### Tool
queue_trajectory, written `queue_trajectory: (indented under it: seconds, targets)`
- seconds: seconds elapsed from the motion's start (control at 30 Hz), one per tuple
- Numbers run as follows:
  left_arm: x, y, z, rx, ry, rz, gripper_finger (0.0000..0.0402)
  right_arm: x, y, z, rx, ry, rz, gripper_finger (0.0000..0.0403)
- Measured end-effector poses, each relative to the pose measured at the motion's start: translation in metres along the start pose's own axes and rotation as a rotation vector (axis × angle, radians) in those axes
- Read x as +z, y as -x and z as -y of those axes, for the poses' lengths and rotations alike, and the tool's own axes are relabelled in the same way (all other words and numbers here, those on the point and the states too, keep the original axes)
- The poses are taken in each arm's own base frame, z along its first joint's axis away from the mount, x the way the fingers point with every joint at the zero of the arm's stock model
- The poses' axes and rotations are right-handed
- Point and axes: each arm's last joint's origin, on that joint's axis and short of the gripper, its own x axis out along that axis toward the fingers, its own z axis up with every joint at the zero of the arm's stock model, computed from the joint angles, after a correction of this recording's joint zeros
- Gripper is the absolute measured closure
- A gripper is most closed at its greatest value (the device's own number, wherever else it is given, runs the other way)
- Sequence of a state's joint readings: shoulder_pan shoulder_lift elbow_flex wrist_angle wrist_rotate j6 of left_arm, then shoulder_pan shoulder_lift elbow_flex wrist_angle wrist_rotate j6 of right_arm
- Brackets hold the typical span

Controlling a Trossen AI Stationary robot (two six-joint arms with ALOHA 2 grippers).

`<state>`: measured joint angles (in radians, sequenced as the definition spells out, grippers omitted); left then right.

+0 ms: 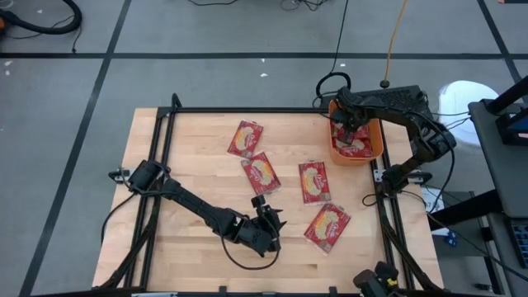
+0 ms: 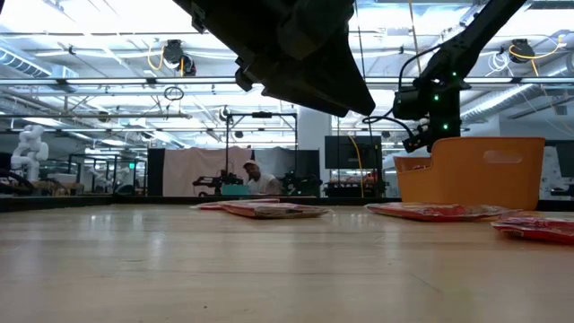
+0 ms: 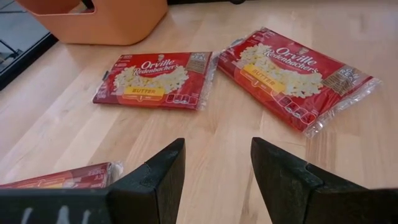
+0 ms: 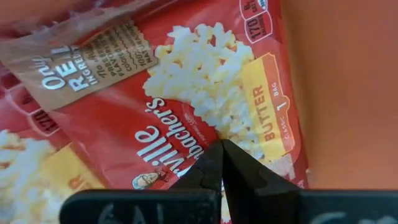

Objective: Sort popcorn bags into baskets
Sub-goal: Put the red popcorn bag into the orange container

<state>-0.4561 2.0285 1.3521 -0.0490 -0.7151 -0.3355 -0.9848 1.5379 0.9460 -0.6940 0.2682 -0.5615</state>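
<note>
Four popcorn bags (image 1: 314, 181) lie flat on the wooden table (image 1: 190, 165).

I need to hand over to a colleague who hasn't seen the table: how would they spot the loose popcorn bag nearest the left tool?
Start at the orange bin at the table's far right corner, then follow the four red Orville Redenbacher's bags lying on the wood. The one meant lies just beyond the left tool, second from the far-left bag. Unlike the other three bags, it sits just off the left side of that tool's open fingers.
</note>
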Motion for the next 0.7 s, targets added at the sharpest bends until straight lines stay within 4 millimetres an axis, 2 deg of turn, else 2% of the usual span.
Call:
queue_trajectory:
  seconds: [0.23, 0.37, 0.57, 0.7]
  targets:
    - [0.000, 0.000, 0.000, 0.000, 0.001, 0.000, 0.0215, 0.001, -0.006, 0.002, -0.126, 0.002, -0.010, 0.0403]
    - [0.000, 0.000, 0.000, 0.000, 0.002, 0.000, 0.0215, 0.002, 0.002, 0.004, -0.157, -0.059, 0.026, 0.0403]
    - [0.000, 0.000, 0.000, 0.001, -0.006, 0.000, 0.0215, -0.006, 0.049, -0.007, -0.154, -0.142, 0.193, 0.0403]
    - [0.000, 0.000, 0.000, 0.001, -0.010, 0.000, 0.0215, -0.021, 0.093, -0.026, -0.021, -0.206, 0.397, 0.0403]
